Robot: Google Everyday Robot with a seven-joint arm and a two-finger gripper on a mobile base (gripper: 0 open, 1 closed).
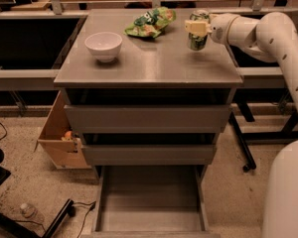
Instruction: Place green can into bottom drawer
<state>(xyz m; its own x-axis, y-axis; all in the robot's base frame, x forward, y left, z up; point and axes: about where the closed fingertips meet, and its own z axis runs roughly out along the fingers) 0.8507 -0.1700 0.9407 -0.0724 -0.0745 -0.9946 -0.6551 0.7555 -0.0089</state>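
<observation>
The green can (pixel 198 39), green and white with a silver top, is near the back right of the grey cabinet top (pixel 149 66). My gripper (pixel 197 28) reaches in from the right and is shut on the can's upper part, holding it upright just above the surface. The bottom drawer (pixel 149 200) is pulled open at the foot of the cabinet, a wide shallow grey tray with nothing in it. The two drawers above it are closed.
A white bowl (pixel 104 44) stands at the left of the cabinet top and a green and yellow snack bag (pixel 150 23) lies at the back. A cardboard box (pixel 59 140) sits on the floor to the left. A plastic bottle (pixel 29 212) lies on the floor.
</observation>
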